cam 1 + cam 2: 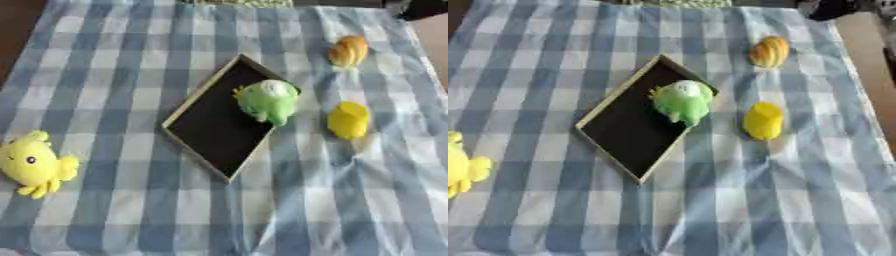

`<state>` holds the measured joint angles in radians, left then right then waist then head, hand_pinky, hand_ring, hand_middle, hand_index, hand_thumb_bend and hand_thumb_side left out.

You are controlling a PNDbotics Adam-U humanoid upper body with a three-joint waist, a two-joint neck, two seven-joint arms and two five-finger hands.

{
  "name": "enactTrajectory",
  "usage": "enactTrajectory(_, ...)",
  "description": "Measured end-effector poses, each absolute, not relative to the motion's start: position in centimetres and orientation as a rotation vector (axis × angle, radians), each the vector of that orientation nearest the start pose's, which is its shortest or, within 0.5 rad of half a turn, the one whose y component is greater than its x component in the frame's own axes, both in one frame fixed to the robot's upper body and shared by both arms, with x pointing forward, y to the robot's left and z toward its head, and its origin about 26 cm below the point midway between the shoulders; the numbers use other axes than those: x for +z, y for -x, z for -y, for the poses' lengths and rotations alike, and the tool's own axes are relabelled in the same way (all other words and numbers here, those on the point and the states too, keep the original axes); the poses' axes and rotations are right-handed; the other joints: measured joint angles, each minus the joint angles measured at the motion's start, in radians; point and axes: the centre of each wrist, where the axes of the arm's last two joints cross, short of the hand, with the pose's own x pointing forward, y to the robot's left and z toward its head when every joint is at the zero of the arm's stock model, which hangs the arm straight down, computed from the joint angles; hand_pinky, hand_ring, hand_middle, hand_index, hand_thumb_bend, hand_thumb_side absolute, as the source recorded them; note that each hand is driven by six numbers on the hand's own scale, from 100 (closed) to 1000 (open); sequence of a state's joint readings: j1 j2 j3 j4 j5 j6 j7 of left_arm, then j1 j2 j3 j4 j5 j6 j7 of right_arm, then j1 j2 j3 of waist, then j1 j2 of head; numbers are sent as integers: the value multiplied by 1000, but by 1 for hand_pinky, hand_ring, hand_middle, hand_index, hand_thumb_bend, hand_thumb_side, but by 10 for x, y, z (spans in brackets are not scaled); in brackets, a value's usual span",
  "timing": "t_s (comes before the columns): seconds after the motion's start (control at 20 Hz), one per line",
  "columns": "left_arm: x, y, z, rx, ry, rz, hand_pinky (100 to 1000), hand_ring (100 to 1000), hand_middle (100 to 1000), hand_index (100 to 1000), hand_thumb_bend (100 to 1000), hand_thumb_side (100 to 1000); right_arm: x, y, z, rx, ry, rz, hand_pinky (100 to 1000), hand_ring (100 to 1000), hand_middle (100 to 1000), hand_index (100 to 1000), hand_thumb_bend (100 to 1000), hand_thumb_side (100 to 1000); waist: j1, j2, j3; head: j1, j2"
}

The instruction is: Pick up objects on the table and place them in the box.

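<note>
A shallow black box (216, 125) with a pale wooden rim lies turned like a diamond in the middle of the checked cloth. A green plush toy (268, 101) rests on the box's right edge, partly inside it. A yellow cup-shaped thing (348, 119) lies on the cloth just right of the box. An orange ridged piece, like a bread roll (348, 50), sits at the far right. A yellow plush toy (32, 163) with a dark eye lies at the left edge. Neither hand shows in either view.
The blue and white checked cloth (131, 215) covers most of the table. A dark shape (829, 8) sits beyond the far right corner, and bare tabletop (877, 60) shows along the right side.
</note>
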<state>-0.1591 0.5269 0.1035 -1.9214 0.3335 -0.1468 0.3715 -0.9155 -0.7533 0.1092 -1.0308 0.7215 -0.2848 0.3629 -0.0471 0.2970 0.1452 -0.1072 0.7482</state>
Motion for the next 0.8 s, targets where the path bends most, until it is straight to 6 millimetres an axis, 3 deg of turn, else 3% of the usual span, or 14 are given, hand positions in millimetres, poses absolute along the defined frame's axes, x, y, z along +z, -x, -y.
enactTrajectory(0.2,178,-290,-336,150,-276,2245,709,831,702,819,262,724,267,-443,384,1559,1040,1401,952,975,908,909,280,100,0,0,0,-1,0)
enactTrajectory(0.5,178,-291,-336,147,-275,2243,709,830,701,818,262,725,262,-445,376,1673,1002,1340,952,975,912,910,335,100,0,0,0,-3,0)
enactTrajectory(0.8,178,-291,-336,149,-271,2242,708,829,699,816,260,727,258,-447,373,1687,985,1316,952,971,911,913,313,100,0,0,1,-6,-1)
